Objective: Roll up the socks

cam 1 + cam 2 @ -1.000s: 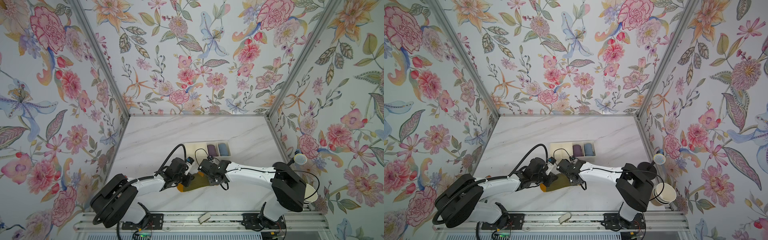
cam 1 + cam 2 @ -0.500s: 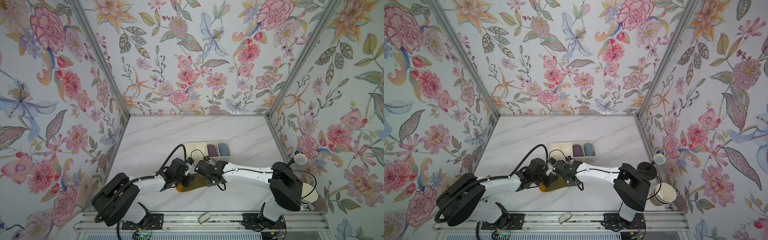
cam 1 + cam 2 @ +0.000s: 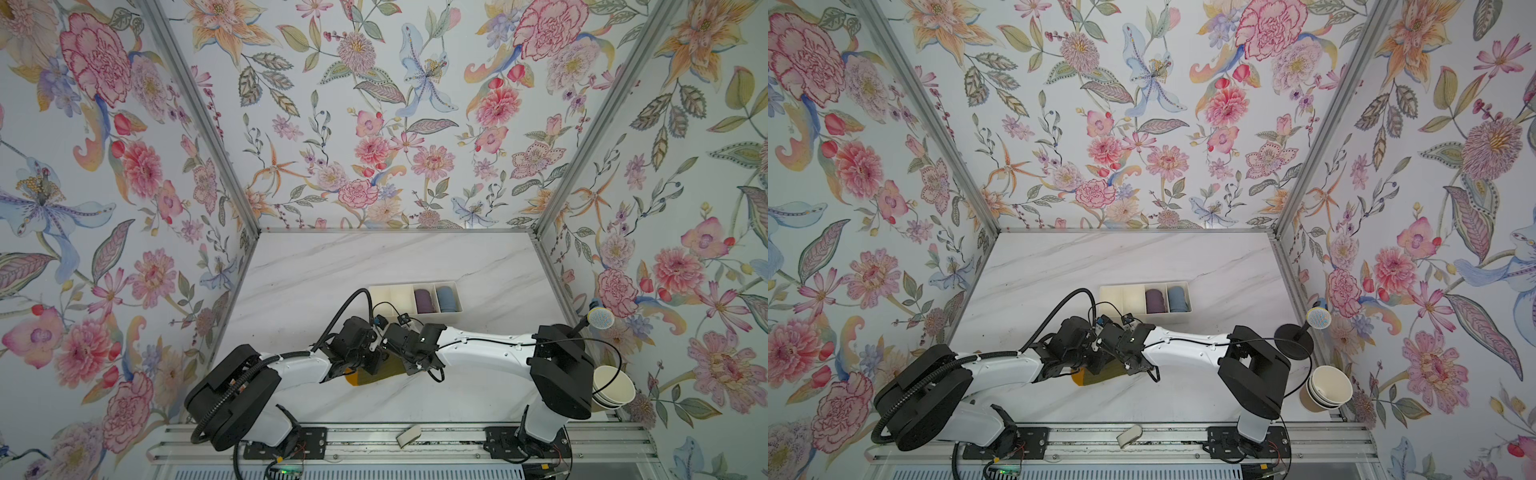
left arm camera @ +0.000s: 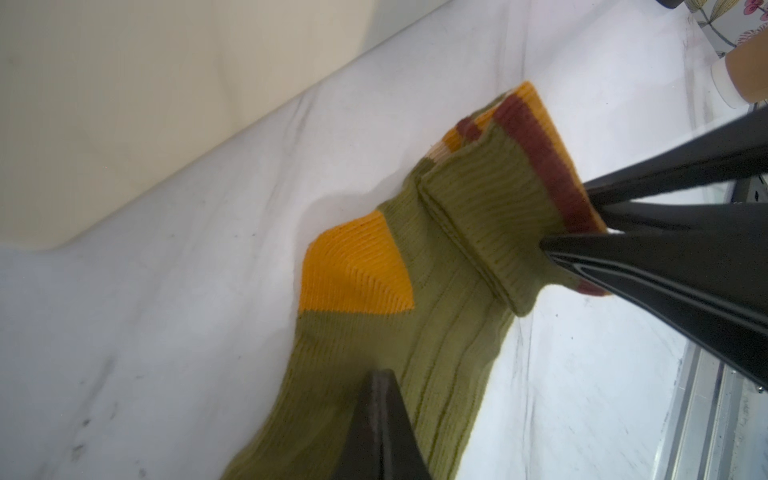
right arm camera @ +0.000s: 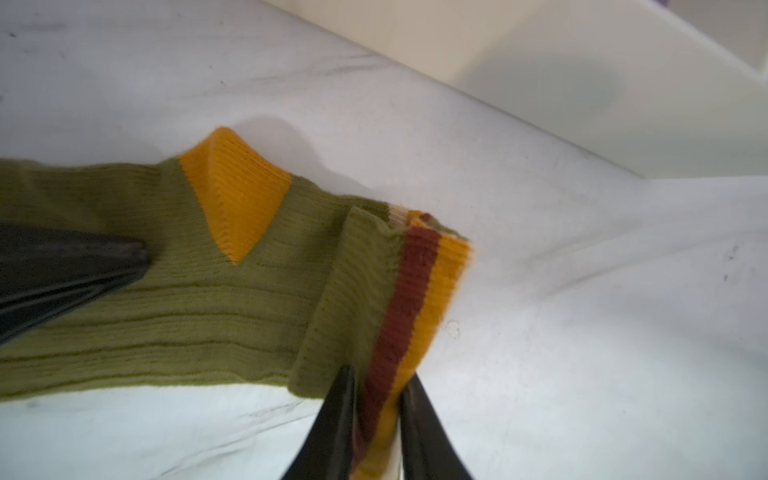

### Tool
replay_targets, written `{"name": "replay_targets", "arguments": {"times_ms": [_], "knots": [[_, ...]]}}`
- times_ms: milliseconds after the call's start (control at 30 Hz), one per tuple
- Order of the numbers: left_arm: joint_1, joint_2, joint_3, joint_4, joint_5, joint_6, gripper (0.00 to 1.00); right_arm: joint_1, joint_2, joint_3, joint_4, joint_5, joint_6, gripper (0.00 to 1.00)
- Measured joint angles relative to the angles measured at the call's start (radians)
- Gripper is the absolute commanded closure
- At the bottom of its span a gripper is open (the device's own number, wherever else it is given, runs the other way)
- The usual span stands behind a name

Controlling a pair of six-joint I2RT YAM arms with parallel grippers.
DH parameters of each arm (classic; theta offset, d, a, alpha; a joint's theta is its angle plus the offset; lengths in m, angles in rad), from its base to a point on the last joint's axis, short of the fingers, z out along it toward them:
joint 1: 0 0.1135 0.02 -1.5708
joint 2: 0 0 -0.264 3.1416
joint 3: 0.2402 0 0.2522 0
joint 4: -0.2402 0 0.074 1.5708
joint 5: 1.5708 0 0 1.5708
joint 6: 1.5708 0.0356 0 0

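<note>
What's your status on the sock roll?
Left gripper shut, tip pressing sock mid-length. Right gripper pinching folded cuff. Tray beyond, apart; nothing blocking.

Both arms same build: left arm (image 3: 299, 368) and right arm (image 3: 482, 345) have white link shells with small dark screws, bulky black joint housings (image 3: 561, 374) and black wrists. Left carries a thick black ribbed hose (image 3: 340, 309); right has a thin black wire (image 3: 490, 341) clipped along the shell. Black bolted base plates (image 3: 503, 440). Fingers (image 5: 336, 424) are black tapered wedges.
</note>
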Motion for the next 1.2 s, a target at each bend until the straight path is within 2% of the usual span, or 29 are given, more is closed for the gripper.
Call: {"name": "replay_targets", "arguments": {"times_ms": [333,800,1033,1200], "knots": [[0.004,0.009,0.000,0.001,0.000,0.000,1.00,0.016,0.001,0.007,0.031,-0.009,-0.026,0.76],[0.016,0.014,0.000,0.003,0.000,0.000,1.00,0.020,0.015,-0.003,0.140,-0.099,-0.057,0.75],[0.023,0.014,0.000,0.000,0.000,0.000,1.00,-0.005,0.002,-0.083,0.257,-0.182,-0.065,0.74],[0.023,0.014,0.000,0.000,0.000,0.000,1.00,-0.042,-0.069,-0.178,0.378,-0.267,-0.067,0.73]]}}
